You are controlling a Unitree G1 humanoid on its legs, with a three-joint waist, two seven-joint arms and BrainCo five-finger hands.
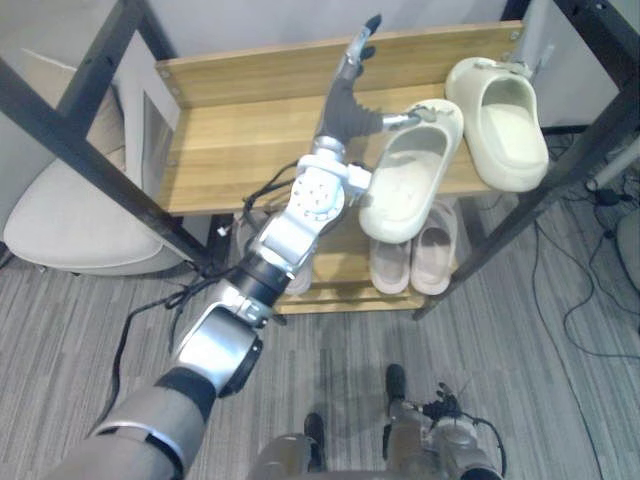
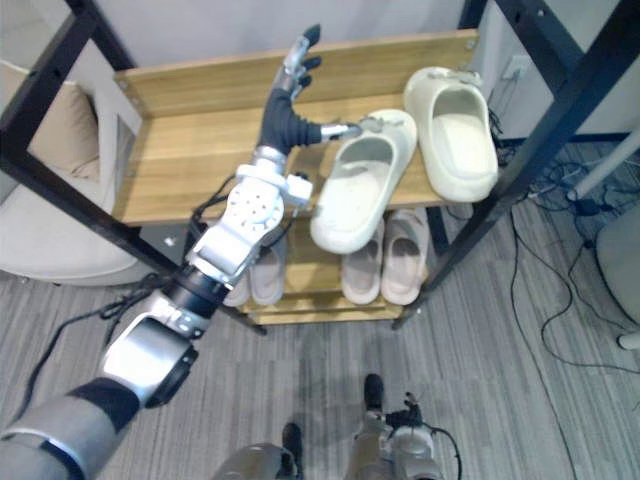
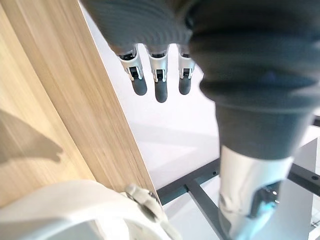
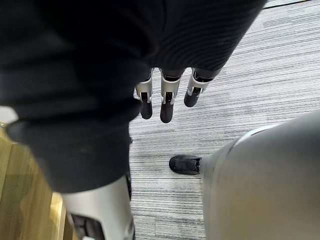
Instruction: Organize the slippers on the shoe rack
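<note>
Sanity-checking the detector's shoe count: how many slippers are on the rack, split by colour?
Cream clogs, top shelf: 2
Pink-beige slippers, lower shelf: 2
Pale grey slippers, lower shelf, partly behind the left arm: 2, as far as shows
Total: 6
</note>
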